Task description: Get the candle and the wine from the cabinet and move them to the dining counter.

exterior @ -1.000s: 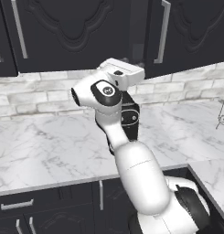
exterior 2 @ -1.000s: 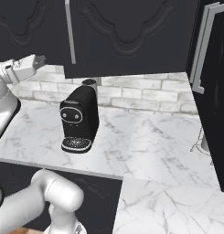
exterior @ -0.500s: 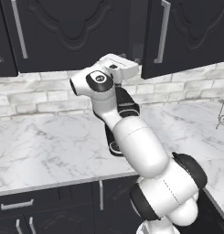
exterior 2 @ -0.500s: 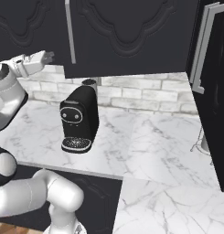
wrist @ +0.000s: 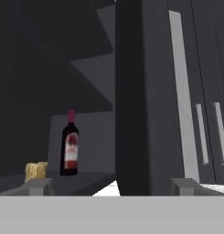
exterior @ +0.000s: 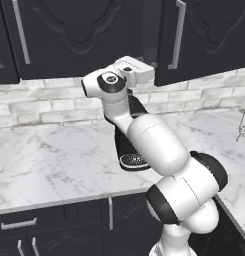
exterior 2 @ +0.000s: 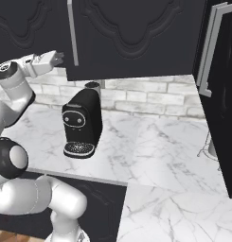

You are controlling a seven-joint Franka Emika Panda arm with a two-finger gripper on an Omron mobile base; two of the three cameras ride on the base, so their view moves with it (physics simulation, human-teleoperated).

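Inside the black cabinet [wrist: 77, 64], the wine [wrist: 70, 148] stands upright on a dark shelf, a dark bottle with a red cap and reddish label. A small yellowish candle [wrist: 36, 170] sits to its left on the same shelf. My gripper [wrist: 112, 187] is open and empty, well short of both. The dark edge of the cabinet door [wrist: 131, 100] stands between my fingertips [wrist: 38, 186], with its silver bar handle [wrist: 184, 91] to the right. From the base, the gripper [exterior: 139, 70] [exterior 2: 56, 57] hangs just left of the door's lower corner. The dining counter is out of view.
A black coffee machine [exterior 2: 82, 124] stands on the marble worktop [exterior 2: 150, 142] by the brick wall, partly behind my arm [exterior: 144, 130] in the left base view. A tall dark unit with a silver handle [exterior 2: 212, 47] is at the right. A wire rack [exterior: 243, 120] sits far right.
The hand has shifted a little toward the cabinet door while the elbow and lower arm swung and folded up. The gripper stays open. The scene itself has not moved.
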